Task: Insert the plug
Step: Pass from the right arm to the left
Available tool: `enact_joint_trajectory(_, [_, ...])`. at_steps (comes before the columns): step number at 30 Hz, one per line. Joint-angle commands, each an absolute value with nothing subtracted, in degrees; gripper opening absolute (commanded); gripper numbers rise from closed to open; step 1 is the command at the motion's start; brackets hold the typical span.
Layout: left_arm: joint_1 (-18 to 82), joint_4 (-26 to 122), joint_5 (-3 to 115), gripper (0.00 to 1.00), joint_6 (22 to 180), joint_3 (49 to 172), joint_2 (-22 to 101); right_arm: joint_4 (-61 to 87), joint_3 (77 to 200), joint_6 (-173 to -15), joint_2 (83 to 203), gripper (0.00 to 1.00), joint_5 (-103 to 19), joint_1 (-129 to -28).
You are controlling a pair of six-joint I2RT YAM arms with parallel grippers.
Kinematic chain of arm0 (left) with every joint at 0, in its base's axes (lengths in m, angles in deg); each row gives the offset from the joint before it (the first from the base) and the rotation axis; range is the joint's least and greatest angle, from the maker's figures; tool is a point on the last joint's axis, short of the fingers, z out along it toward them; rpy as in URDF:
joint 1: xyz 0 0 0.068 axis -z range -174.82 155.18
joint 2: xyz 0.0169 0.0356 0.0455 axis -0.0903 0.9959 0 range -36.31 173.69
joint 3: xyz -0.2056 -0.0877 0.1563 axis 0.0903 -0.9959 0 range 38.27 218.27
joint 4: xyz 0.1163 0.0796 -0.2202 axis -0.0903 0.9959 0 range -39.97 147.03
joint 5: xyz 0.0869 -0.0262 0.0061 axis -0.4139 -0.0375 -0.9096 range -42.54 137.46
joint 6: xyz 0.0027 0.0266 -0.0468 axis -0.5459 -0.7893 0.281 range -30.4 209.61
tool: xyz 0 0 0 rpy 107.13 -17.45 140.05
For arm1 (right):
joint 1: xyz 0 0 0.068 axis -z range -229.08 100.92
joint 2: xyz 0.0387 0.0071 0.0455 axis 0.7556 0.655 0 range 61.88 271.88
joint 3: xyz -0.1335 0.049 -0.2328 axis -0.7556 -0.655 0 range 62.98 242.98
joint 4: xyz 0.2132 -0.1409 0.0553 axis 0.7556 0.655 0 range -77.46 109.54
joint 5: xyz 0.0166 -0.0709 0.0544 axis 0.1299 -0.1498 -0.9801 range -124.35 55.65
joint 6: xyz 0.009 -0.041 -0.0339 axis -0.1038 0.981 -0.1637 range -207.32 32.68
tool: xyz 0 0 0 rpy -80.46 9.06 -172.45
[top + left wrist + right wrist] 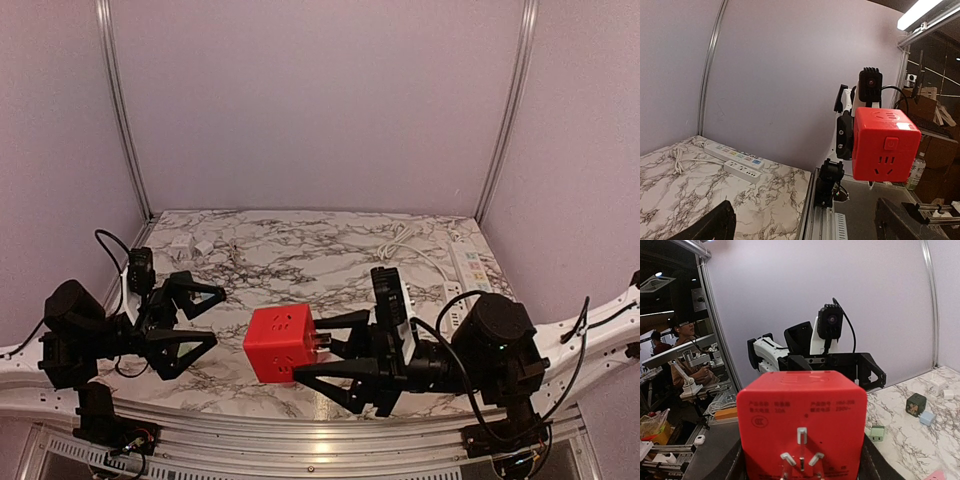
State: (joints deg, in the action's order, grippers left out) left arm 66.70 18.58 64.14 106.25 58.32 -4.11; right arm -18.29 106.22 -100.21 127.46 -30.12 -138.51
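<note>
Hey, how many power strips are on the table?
2, side by side at the table's right edge: a longer strip nearer the wall, a shorter strip beside it. More may be hidden.

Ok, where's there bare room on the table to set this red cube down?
Free: the bare marble mid-table, behind the red socket cube, between the small adapters at back left and the coiled white cable. Crowded: the right edge with the power strips, and the near edge, where the left gripper and right gripper sit.
</note>
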Motion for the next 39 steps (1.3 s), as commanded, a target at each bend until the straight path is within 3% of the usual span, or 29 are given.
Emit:
enact_joint_trajectory(1, [66.88, 14.14, 75.91, 0.99, 104.62, 62.24, -0.32, -25.93, 107.88, -103.53, 129.50, 0.12, -35.64, -138.11])
enact_joint_trajectory(15, [67.50, 14.16, 79.65, 0.99, 106.29, 63.80, 2.96, -28.88, 110.23, -102.71, 135.31, 0.17, -35.93, -138.02])
enact_joint_trajectory(39, [68.99, 14.17, 81.60, 0.99, 107.71, 64.17, 4.81, -28.91, 111.65, -99.03, 137.42, 0.17, -27.91, -137.85])
